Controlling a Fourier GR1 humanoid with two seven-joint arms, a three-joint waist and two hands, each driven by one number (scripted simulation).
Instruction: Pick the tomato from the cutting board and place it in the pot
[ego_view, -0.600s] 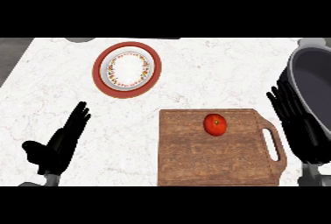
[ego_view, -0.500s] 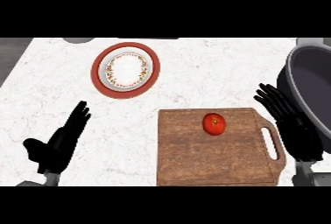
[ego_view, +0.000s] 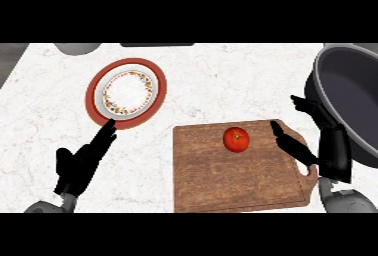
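Note:
A red tomato (ego_view: 236, 139) sits on the far part of the wooden cutting board (ego_view: 236, 185). The large dark pot (ego_view: 353, 95) stands at the right edge, only partly in view. My right hand (ego_view: 328, 145) is over the board's handle end, just right of the tomato, open with fingers spread and the thumb pointing toward the fruit; it does not touch it. At the lower left my left hand (ego_view: 83, 165) is held open above the counter, fingers pointing up.
A red-rimmed plate (ego_view: 127, 92) with a patterned white dish on it lies at the far left. A grey object (ego_view: 77, 48) shows at the top left edge. White marble counter (ego_view: 221, 80) lies between plate and pot.
My right hand has moved left from beside the pot toward the tomato, its thumb now over the board. The left hand has moved closer to the plate; the tomato and board have not moved.

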